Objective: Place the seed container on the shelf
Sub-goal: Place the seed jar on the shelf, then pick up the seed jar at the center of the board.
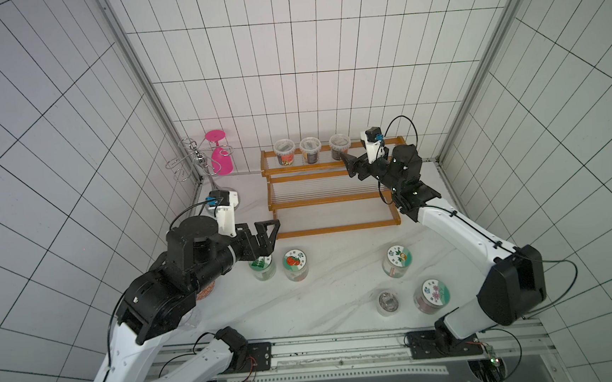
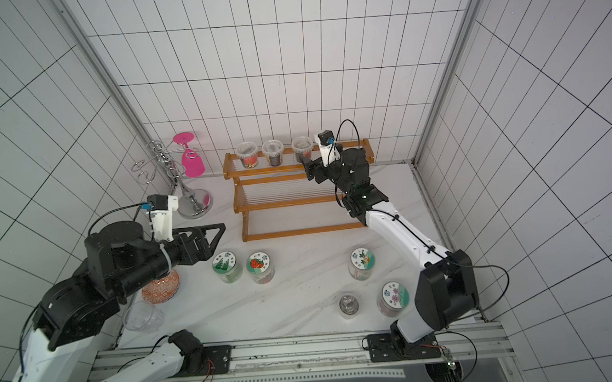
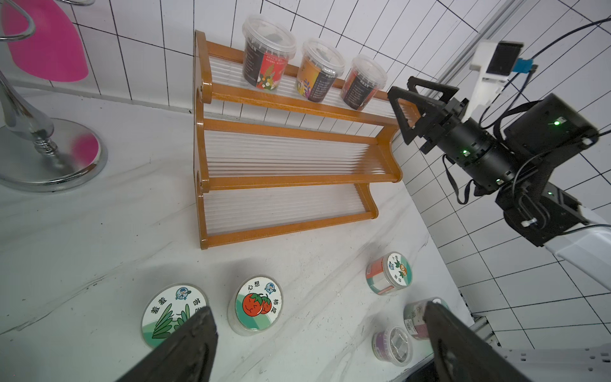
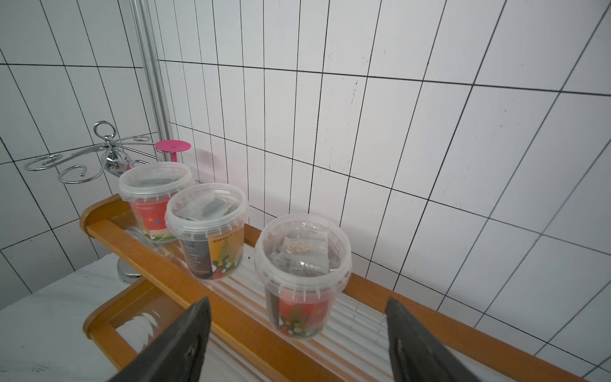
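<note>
Seed container upright on shelf top tier, lid up, long axis vertical. Right gripper spread, empty, close by; left gripper spread, empty. Label text unreadable.

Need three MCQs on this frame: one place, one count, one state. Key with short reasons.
1. Where do the lidded seed containers stand on the shelf? A) bottom tier B) middle tier C) top tier
2. How many containers stand on the shelf? A) two B) three C) five
3. How is the right gripper? A) open, holding nothing B) shut on a container C) shut, empty
Key: 1 C, all line the highest board. 2 B, three lids in a row in both top views. 3 A, the right wrist view shows its fingers spread clear of the nearest container.
</note>
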You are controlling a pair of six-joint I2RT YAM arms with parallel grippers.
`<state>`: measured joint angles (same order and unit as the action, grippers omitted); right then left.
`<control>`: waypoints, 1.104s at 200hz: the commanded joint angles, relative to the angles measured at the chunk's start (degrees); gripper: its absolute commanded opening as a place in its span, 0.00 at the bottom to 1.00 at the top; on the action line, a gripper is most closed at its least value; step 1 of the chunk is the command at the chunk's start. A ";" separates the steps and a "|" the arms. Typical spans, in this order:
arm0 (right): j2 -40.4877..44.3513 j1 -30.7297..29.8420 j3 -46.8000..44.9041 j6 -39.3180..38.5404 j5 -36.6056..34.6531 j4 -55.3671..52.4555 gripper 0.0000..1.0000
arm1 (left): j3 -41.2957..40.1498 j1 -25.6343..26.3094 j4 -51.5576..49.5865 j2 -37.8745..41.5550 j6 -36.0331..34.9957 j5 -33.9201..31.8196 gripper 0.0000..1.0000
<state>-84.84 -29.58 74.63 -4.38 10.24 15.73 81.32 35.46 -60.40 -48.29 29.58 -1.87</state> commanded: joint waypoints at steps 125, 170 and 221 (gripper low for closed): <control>36.01 0.35 -8.50 17.10 -4.95 -47.42 0.99 | -9.15 24.35 19.52 -7.82 -2.63 -3.23 0.99; 39.03 0.39 -4.85 24.58 -9.66 -63.12 0.99 | -12.13 38.61 24.91 -14.09 -4.27 -11.23 0.99; 41.70 0.40 -6.93 30.86 -14.61 -71.84 0.99 | -19.88 45.37 33.41 -20.04 -5.58 -12.56 0.99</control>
<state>-45.01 -29.58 66.92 21.63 -0.21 -49.25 65.32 79.13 -33.32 -66.43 25.87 -12.16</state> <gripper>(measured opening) 0.994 0.987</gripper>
